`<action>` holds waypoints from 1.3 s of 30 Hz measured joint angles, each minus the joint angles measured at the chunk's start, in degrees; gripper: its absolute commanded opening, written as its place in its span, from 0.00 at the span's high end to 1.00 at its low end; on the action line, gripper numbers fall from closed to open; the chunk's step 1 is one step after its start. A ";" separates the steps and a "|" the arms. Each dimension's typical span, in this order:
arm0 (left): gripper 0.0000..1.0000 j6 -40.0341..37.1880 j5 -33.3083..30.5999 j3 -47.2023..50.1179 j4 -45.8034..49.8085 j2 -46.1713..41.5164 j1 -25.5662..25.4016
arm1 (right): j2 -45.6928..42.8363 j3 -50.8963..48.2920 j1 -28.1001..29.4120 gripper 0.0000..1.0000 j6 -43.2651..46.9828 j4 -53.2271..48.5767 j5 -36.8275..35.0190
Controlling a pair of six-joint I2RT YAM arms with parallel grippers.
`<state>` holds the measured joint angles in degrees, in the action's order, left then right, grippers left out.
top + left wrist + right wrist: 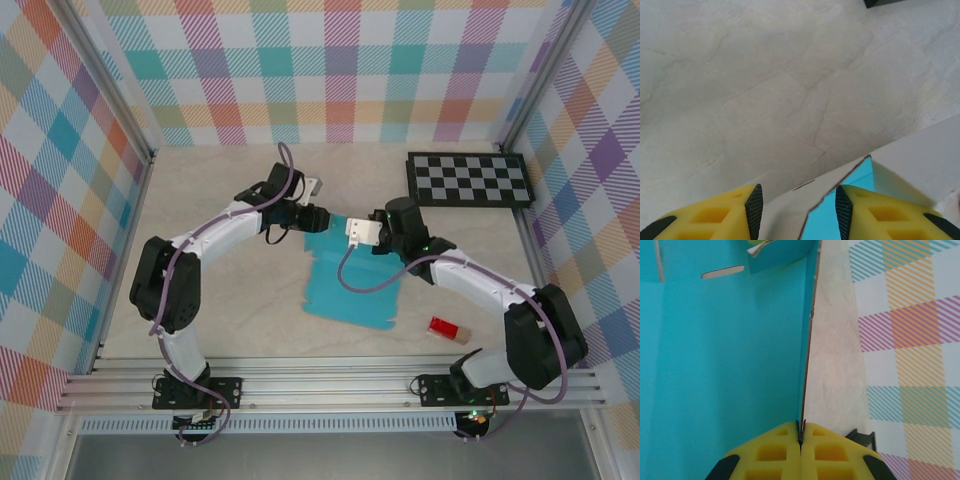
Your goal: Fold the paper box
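Observation:
The paper box (350, 290) lies mid-table, teal face up, with its far edge lifted between the two arms. My right gripper (358, 232) is shut on that raised edge. In the right wrist view the thin card edge (807, 365) runs straight into the closed gripper (801, 432), with the teal panel (730, 365) to its left. My left gripper (325, 218) faces it from the left. In the left wrist view its jaws (798, 212) stand apart, with a white-faced flap (790, 210) and a strip of teal between the black pads (754, 210).
A black-and-white checkerboard (468, 180) lies at the back right; its corner (880, 2) shows in the left wrist view. A small red block (449, 330) sits near the front right. Plaid walls close off the table on three sides.

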<state>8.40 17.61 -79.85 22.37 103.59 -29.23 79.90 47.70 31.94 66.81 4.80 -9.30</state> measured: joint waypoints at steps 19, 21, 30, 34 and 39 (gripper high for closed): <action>0.61 2.78 -8.17 21.73 -2.23 -21.81 -0.31 | 4.17 -9.55 8.87 1.00 22.71 32.57 -11.21; 0.61 2.71 -8.39 24.44 -3.13 -23.28 -0.31 | 4.98 -9.66 10.19 1.00 23.78 34.29 -12.09; 0.70 1.01 -13.42 32.92 -9.38 -27.23 4.39 | 9.64 -11.39 11.78 1.00 24.11 38.93 -14.60; 0.66 2.75 -11.87 37.94 -17.75 -32.00 14.47 | 9.64 -11.39 11.21 1.00 22.99 39.06 -14.47; 0.62 2.40 -4.63 38.80 -28.59 -27.02 18.60 | 9.64 -11.52 10.40 1.00 21.84 39.17 -13.86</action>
<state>10.81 12.97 -41.06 -6.22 76.58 -10.63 89.54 36.18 42.35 88.64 43.97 -23.16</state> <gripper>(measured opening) 0.347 0.039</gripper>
